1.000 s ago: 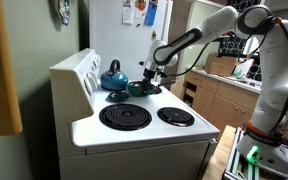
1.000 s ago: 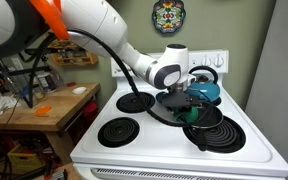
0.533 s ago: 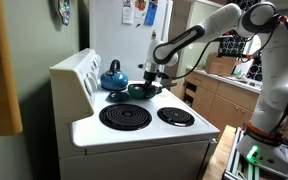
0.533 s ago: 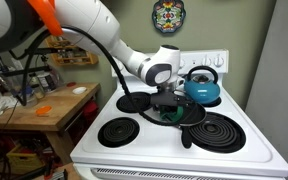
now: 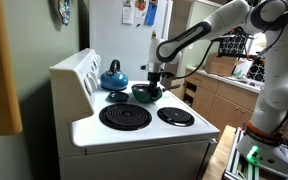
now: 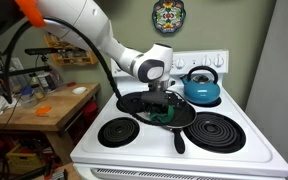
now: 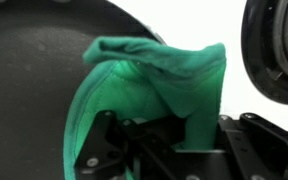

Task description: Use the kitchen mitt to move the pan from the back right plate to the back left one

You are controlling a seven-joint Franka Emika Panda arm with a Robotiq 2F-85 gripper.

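Claw point(image 6: 162, 106) nearly shut, jaws pinched on the kitchen mitt point(image 7: 159, 80). In the wrist view we see the teal cloth bunched between the dark fingers point(image 7: 134, 140) and lying against the black pan point(image 7: 34, 80); we cannot tell whether the rim itself is clamped under the fabric. Arm point(image 6: 94, 30) comes in high from the counter side and bends to a wrist pointing straight down over the white stove point(image 6: 256, 150). In an exterior view the pan point(image 6: 184, 118) is near the middle of the stovetop, beside the blue kettle point(image 6: 201, 87), with its far edge over the back left burner point(image 6: 131, 100) and its handle point(image 6: 179, 142) aimed at the front edge between the two front coils. We cannot tell whether it is lifted or resting. A second ago the pan was close against the kettle, above the large coil point(image 6: 222, 130). It has since shifted sideways toward the back left burner, and a clear gap now shows between kettle and claw point(image 5: 154, 80)
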